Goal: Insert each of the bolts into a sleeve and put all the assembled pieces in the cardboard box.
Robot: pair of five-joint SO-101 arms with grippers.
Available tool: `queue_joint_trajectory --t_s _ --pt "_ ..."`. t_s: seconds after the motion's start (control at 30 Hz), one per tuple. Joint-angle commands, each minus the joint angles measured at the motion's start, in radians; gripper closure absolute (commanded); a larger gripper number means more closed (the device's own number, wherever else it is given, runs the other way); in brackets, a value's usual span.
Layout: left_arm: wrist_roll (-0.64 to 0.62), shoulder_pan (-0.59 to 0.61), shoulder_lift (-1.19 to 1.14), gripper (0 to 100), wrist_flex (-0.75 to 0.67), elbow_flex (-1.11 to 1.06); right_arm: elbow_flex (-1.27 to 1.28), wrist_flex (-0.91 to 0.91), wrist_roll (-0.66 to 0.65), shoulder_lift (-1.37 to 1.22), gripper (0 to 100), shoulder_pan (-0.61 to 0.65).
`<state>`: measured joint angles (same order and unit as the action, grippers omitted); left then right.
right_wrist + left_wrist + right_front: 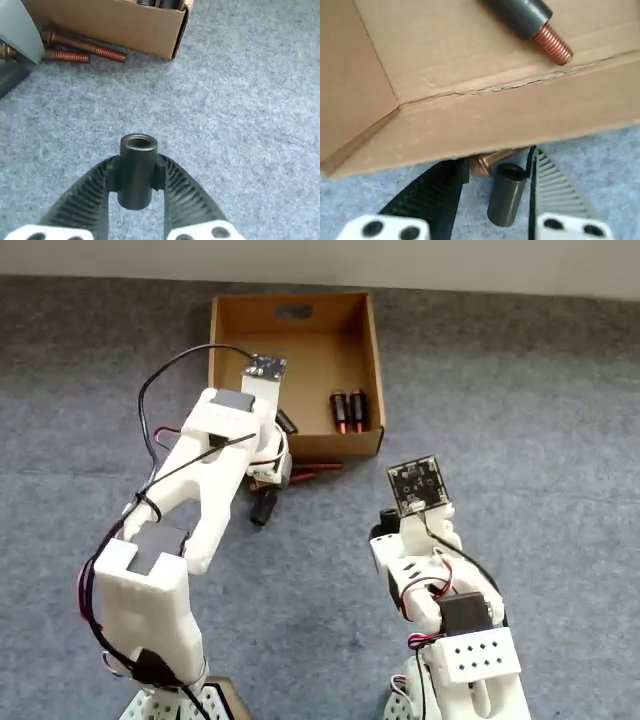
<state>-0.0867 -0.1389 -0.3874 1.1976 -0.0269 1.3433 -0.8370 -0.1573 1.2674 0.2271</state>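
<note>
The cardboard box [375,360] holds two assembled pieces [346,410] side by side, and another assembled piece [527,17] lies in it with its copper thread showing. My left gripper [268,480] [497,165] hangs open just outside the box's front wall, its fingers on either side of a loose black sleeve [507,195] [262,508] on the carpet. A copper bolt head [487,162] lies just beyond that sleeve. My right gripper [388,523] [137,167] is shut on another black sleeve [137,167], hollow end facing away. Two bare bolts [82,47] [315,472] lie against the box front.
Grey carpet [520,440] covers the table, with free room right of the box and between the arms. The box's front right corner [172,35] stands beyond the right gripper. A grey finger of the left gripper [20,30] shows near the bolts.
</note>
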Motion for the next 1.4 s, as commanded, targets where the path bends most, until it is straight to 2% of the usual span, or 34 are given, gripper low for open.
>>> queue_joint_trajectory --t_s 0.0,0.17,0.23,0.53,0.73,0.97,1.23,1.37 --pt "-0.008 0.012 -0.001 79 0.002 0.002 -0.005 0.018 0.009 0.012 99.3 -0.01" --pt "0.005 0.03 -0.001 79 0.066 0.005 -0.005 0.018 0.009 0.012 99.3 -0.01" --pt "0.064 0.031 -0.002 79 0.069 -0.008 -0.005 0.018 0.009 0.012 99.3 -0.01" --pt "0.184 0.058 -0.002 79 0.008 -0.025 -0.005 0.018 0.009 0.012 99.3 -0.01" --pt "0.176 0.015 -0.001 79 -0.028 -0.024 -0.005 0.018 0.009 0.01 99.3 -0.01" --pt "0.041 -0.012 -0.012 79 -0.066 -0.007 -0.004 0.018 0.009 0.01 99.3 -0.01" --pt "0.046 -0.016 -0.012 79 -0.071 -0.012 -0.004 0.016 0.009 0.01 99.3 -0.01" --pt "0.192 -0.045 -0.012 79 -0.072 -0.013 -0.004 0.016 0.009 0.01 99.3 -0.01"
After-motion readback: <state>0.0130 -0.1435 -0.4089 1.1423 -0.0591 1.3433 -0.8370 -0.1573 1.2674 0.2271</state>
